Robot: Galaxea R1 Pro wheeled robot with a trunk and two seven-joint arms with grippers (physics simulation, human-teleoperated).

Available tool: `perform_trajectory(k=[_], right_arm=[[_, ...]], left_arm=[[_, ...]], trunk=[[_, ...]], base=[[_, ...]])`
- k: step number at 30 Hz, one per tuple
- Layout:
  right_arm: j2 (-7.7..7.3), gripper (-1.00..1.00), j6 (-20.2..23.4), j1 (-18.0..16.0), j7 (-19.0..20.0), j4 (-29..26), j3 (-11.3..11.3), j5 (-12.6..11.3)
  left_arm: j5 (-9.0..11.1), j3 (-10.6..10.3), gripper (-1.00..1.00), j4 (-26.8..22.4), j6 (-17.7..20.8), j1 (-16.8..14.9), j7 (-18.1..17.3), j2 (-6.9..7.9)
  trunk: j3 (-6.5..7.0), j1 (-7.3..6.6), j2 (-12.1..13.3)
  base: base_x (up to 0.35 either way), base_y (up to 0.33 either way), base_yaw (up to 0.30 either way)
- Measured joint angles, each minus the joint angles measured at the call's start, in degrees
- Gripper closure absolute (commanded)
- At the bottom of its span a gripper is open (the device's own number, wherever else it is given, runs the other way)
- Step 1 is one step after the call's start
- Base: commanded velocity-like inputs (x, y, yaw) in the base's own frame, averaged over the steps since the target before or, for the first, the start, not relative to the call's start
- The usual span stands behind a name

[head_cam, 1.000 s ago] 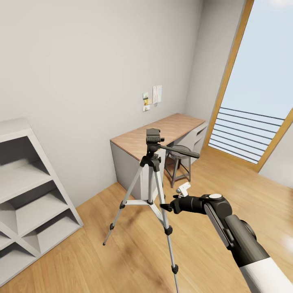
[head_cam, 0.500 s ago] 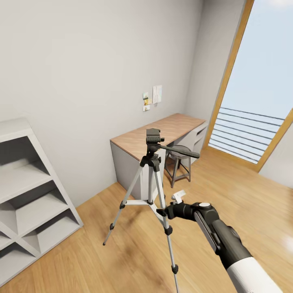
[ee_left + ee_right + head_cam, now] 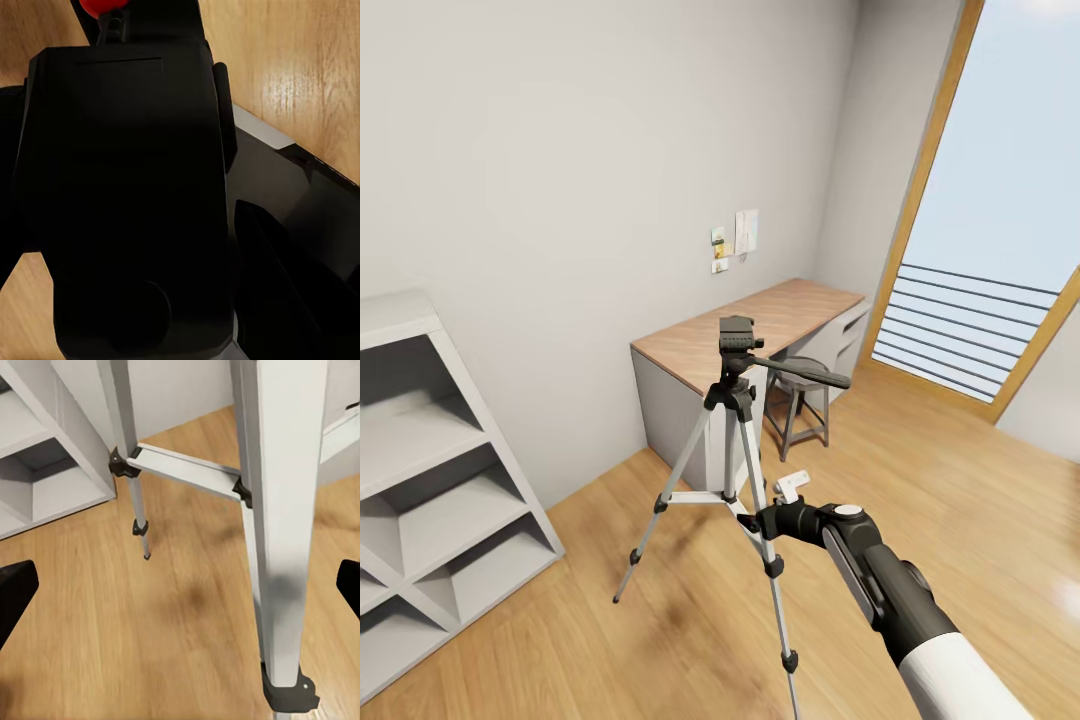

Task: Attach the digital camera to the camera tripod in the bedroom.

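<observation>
Item: camera tripod (image 3: 732, 440), standing before the desk (image 3: 750, 325), long axis upright, pan handle (image 3: 800, 372) pointing away from the head toward the window (image 3: 1000, 220).

Item: my right pincer (image 3: 762, 520), fingers spread wide either side of the tripod's near leg (image 3: 277, 510), not touching it.

Step, as I judge: approaching the tripod's leg. Next move calls for closing squarely on it.

Left pincer: state cannot be told.
</observation>
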Motion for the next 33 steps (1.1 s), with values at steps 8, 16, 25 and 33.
perform_trajectory(k=[8,16,25,33], right_arm=[[1.89,-1.0,-2.1,-0.9,-2.0,0.7,-0.9,-0.3],[0.06,-1.0,0.3,-0.4,-1.0,-1.9,-0.5,0.5],[0.08,-1.0,0.4,-0.4,-3.7,-3.5,-0.5,0.5],[0.11,-1.0,0.4,-0.4,-6.3,-3.5,-0.3,0.3]], left_arm=[[0.1,0.1,1.0,0.0,0.0,0.1,0.0,0.0],[0.1,0.1,1.0,0.0,0.0,0.2,0.0,0.0],[0.1,0.1,1.0,0.0,0.0,0.2,0.0,0.0],[0.1,0.1,1.0,0.0,0.0,0.2,0.0,0.0]], trunk=[[0.0,0.0,0.0],[0.0,0.0,0.0],[0.0,0.0,0.0],[0.0,0.0,0.0]], base=[[0.0,0.0,0.0],[0.0,0.0,0.0],[0.0,0.0,0.0],[0.0,0.0,0.0]])
